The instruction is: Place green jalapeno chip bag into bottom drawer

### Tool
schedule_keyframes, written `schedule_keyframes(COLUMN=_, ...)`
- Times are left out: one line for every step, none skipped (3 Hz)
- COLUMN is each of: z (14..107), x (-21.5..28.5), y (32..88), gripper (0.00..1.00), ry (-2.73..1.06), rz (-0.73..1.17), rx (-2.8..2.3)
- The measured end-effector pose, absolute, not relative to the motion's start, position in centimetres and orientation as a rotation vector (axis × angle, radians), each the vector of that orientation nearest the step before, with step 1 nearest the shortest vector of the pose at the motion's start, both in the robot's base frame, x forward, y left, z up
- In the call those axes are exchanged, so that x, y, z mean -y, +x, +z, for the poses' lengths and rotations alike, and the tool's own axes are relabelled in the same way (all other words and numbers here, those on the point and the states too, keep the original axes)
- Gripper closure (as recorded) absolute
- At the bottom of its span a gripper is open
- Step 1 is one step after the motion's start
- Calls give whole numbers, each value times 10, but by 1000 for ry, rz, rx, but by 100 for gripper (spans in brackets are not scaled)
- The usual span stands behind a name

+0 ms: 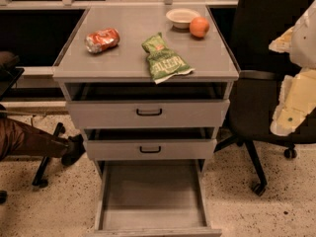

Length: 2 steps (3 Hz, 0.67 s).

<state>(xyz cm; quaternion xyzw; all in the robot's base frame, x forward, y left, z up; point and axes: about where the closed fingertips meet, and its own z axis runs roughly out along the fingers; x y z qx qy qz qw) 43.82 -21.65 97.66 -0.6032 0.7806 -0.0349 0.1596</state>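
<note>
The green jalapeno chip bag (163, 59) lies flat on the grey cabinet top (123, 58), near its front edge and a little right of centre. The bottom drawer (153, 196) is pulled out wide below, and its plain grey floor shows nothing in it. My gripper (291, 102) shows as pale yellow-white parts at the right edge of the view. It is beside the cabinet, to the right of the bag, apart from it and higher than the cabinet top.
A crushed red-orange soda can (102, 40), a white bowl (182, 17) and an orange (199, 27) sit on the cabinet top. The two upper drawers (148, 113) are slightly ajar. A black office chair (269, 83) stands right of the cabinet, and a person's leg (29, 139) is at left.
</note>
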Motion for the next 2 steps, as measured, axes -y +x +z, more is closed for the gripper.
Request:
schedule_keyframes(z=977, x=217, y=438, gripper=0, ry=-1724, rz=-100, rx=-2231)
schedule_keyframes(z=964, x=203, y=467, gripper=0, ry=-1719, rz=-37, rx=-2178)
